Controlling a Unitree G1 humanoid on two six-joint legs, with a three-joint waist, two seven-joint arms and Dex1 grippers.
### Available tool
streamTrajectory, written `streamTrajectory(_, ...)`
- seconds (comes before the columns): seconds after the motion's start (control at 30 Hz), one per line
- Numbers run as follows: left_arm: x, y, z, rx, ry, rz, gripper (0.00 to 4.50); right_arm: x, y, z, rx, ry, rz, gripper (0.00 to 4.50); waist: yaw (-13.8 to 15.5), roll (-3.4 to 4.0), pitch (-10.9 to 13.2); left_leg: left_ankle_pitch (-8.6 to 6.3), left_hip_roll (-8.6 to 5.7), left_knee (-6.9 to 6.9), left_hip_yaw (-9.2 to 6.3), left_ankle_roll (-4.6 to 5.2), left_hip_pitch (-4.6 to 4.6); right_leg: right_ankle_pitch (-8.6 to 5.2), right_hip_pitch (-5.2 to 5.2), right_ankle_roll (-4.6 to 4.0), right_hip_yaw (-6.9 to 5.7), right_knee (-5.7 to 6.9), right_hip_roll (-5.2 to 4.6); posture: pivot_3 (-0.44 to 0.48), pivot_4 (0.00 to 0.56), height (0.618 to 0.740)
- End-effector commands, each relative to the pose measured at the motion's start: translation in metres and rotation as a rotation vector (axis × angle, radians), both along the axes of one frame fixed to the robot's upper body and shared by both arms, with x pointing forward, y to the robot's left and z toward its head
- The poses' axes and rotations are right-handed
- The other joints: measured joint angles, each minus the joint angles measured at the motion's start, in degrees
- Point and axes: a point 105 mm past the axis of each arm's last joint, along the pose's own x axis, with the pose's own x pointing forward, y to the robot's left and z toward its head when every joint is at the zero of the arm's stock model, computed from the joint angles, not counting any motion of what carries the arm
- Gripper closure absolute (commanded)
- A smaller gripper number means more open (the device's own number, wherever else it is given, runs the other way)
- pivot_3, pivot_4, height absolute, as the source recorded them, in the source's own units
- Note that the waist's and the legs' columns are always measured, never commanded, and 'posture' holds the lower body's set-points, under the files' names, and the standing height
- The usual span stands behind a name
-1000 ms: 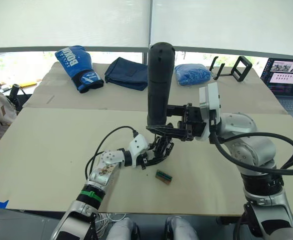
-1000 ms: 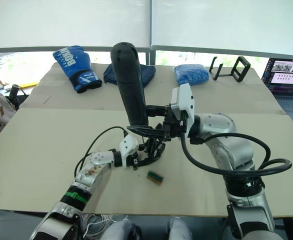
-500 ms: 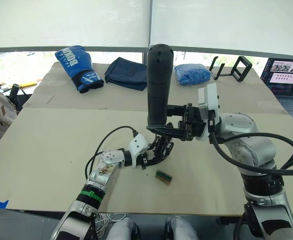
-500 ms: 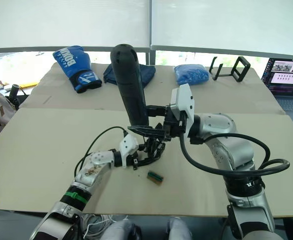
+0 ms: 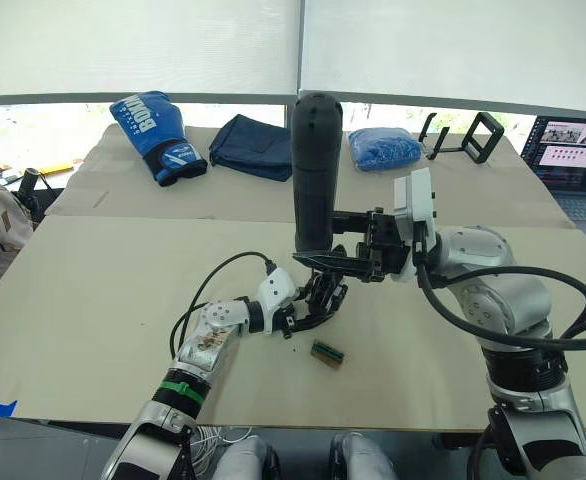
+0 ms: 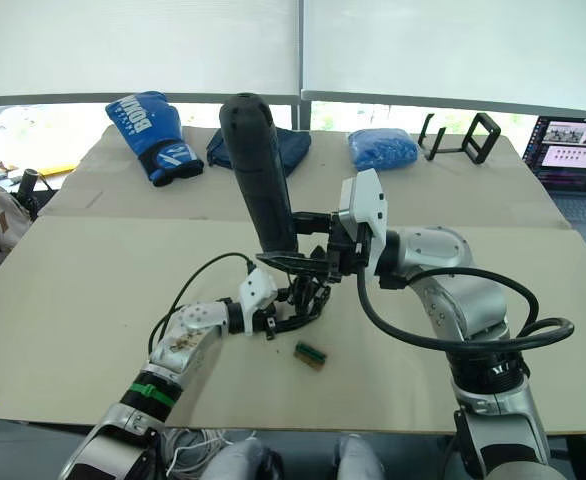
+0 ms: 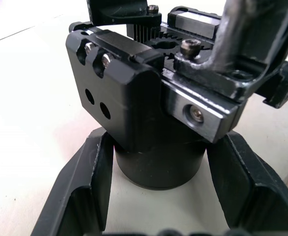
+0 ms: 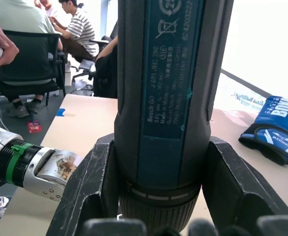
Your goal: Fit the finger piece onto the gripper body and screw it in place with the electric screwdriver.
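Nearest on the table (image 5: 93,300) lies a small green-and-brown block (image 5: 327,353), apart from the work. Just beyond it the left gripper (image 5: 308,312) has its 2 fingers closed around the round base of the gripper body (image 7: 154,98), which stands on the table; the left wrist view shows a finger on each side of that base. Directly above, the right gripper (image 5: 318,262) is clamped on the lower end of the electric screwdriver (image 5: 315,170), held upright with its tip down toward the gripper body. I cannot tell where the finger piece sits or whether the bit meets a screw. The risk I judge: the tall screwdriver leaning off line, so the bit slips from the screw head, or its torque twists the body out of the left hold. Far back lie a boxing glove (image 5: 158,135) and a laptop (image 5: 578,160).
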Motion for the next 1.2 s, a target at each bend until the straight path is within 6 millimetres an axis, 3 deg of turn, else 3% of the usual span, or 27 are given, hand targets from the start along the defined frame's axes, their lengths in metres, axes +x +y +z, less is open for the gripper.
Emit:
streamTrajectory(0.03,-0.0108,-0.0032,-0.0221,0.056,0.079,-0.029,2.24,-0.0150,0.0014,0.0179,0.053,-0.047,0.058,2.56,0.0,0.00,0.0,0.00,0.00,0.00,0.00,0.00,0.00,0.00,0.00,0.00,0.00,0.00,0.00,0.000,0.150,0.740)
streamTrajectory(1.2,-0.0136,-0.0044,-0.0239,0.067,0.088,-0.045,2.24,-0.0091,-0.0024,0.0236,0.049,-0.057,0.013,2.56,-0.1,0.00,0.0,0.00,0.01,-0.01,-0.01,0.00,0.00,0.00,-0.01,0.00,0.00,-0.01,-0.01,0.000,0.150,0.740)
